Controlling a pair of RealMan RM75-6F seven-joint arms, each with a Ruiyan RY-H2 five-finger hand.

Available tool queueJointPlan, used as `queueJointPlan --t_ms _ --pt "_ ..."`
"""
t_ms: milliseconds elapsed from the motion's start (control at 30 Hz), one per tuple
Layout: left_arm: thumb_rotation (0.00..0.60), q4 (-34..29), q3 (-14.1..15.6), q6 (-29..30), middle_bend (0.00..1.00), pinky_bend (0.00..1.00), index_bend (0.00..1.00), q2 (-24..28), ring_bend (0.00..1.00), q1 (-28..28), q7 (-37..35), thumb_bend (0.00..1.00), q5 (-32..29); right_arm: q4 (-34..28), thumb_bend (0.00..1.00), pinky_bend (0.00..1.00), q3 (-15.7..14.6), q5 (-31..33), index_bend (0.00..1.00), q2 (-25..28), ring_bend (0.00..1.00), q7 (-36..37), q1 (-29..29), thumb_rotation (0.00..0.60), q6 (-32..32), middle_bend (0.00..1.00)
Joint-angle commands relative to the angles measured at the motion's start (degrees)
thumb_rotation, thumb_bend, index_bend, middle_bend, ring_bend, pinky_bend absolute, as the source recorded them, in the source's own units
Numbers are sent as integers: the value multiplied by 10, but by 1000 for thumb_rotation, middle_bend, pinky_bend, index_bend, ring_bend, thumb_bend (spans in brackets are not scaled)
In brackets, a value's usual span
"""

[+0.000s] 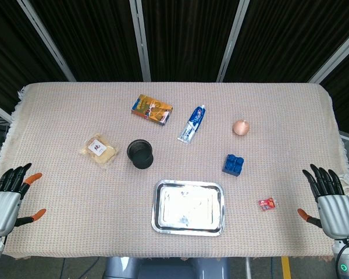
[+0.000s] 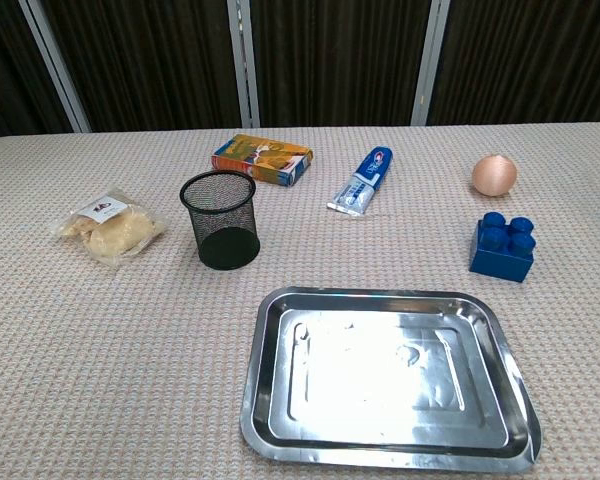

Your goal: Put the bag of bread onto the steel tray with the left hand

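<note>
While both hands sit at the near table edge, left hand (image 1: 9, 195) and right hand (image 1: 328, 197) have fingers spread, holding nothing. Bag of bread (image 1: 99, 149) lies on the table (image 1: 279, 116) far left, just beside the black mesh cup (image 1: 140, 153), well apart from the steel tray (image 1: 189, 207). Tray holds nothing. Blue block (image 1: 233, 164) sits right of tray, toothpaste tube (image 1: 192, 123) behind.

The black mesh cup (image 2: 220, 219) stands just right of the bag of bread (image 2: 109, 226), on the way to the steel tray (image 2: 270, 330). Bare cloth lies left and near of the bag.
</note>
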Motion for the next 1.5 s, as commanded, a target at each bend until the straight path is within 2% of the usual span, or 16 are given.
queueJointPlan --t_ms 33,733,900,1033,1267,1500 --pt "564 0 0 0 0 0 193 -1 0 0 0 27 -1 1 0 20 0 0 68 0 0 0 0 600 -1 0" --pt "564 0 -4 -18 0 0 191 -2 0 -11 6 26 -8 7 0 20 0 1 68 1 0 9 -3 600 5 0" --pt "560 13 -17 -60 0 0 183 -7 0 -39 10 26 -27 8 0 20 0 1 68 1 0 9 -1 600 2 0" --pt "562 24 -33 -123 0 0 178 -12 0 -77 3 28 -57 8 0 20 1 2 68 1 0 8 0 600 -1 0" --pt "565 57 -69 -260 0 0 137 -31 0 -166 35 37 -138 6 0 20 1 5 68 2 0 7 -2 600 0 0" --pt "573 103 -103 -335 0 0 78 -71 0 -239 78 38 -210 4 0 21 1 7 68 4 0 4 -5 600 3 0"
